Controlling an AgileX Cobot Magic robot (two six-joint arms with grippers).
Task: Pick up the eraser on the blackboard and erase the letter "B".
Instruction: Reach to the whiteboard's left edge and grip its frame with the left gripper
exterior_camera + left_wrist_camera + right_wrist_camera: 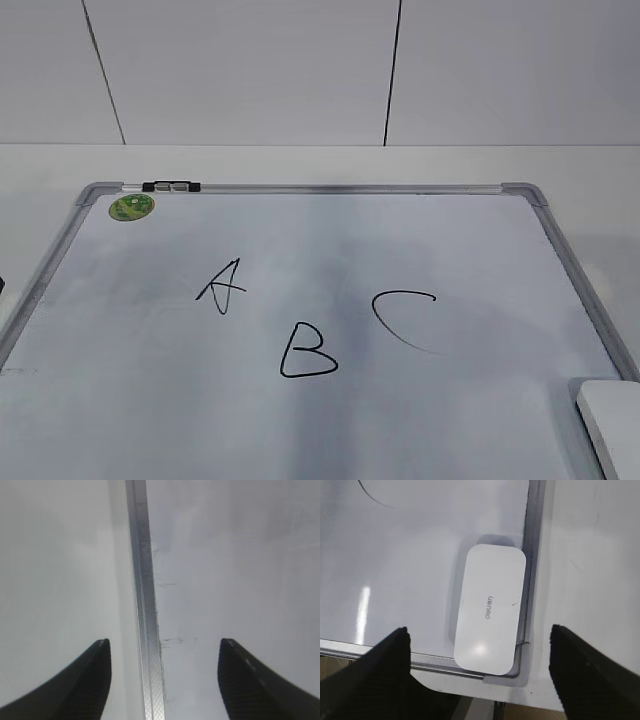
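The blackboard (330, 420), a white dry-erase board with a silver frame, lies flat on the table. The letter "B" (307, 351) is drawn in black near its middle, between "A" (222, 283) and "C" (401, 316). The eraser (490, 608), a white rounded block with grey print, lies in the board's near right corner; its edge shows in the exterior view (612, 418). My right gripper (479, 652) is open above the eraser, not touching it. My left gripper (162, 667) is open and empty over the board's left frame rail (145, 600). Neither gripper shows in the exterior view.
A small black-and-clear clip (171, 186) sits on the top frame rail beside a round green sticker (131, 207). The white table (580, 170) surrounds the board. The table's front edge (470, 692) runs just beyond the eraser's corner. A tiled wall stands behind.
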